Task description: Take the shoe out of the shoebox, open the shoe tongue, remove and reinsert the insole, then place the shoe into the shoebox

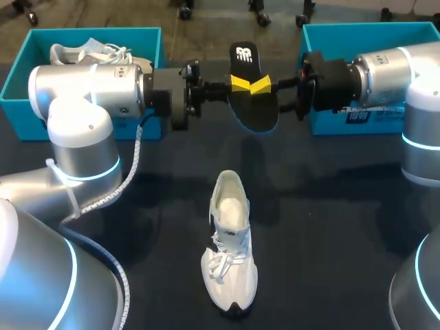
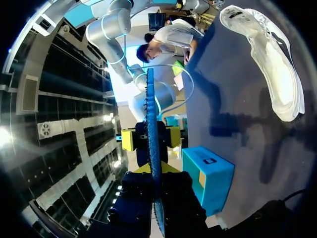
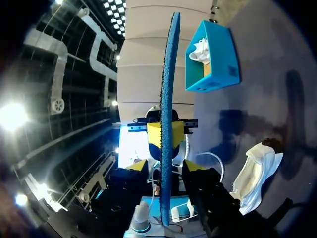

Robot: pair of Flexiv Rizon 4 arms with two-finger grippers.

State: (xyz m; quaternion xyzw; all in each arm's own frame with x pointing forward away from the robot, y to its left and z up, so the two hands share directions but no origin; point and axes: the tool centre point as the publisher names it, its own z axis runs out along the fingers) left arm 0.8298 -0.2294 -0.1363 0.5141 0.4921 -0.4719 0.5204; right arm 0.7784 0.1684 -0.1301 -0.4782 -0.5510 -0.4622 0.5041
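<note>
The black insole (image 1: 251, 110) hangs flat in mid-air over the back of the table, between my two arms. My left gripper (image 1: 237, 84) is shut on it from the left; in the left wrist view the insole (image 2: 150, 114) runs straight out from the closed gripper (image 2: 154, 171). My right gripper (image 1: 265, 85) faces it from the right and is open. In the right wrist view its fingers (image 3: 195, 171) stand on either side of the insole (image 3: 168, 74) with gaps. The white shoe (image 1: 230, 247) lies on the table in front, toe towards me, tongue raised.
A blue shoebox (image 1: 20, 75) at the back left holds another white shoe (image 1: 89, 51). A second blue shoebox (image 1: 357, 33) stands at the back right, behind my right arm. The dark table (image 1: 330, 227) spreads around the white shoe.
</note>
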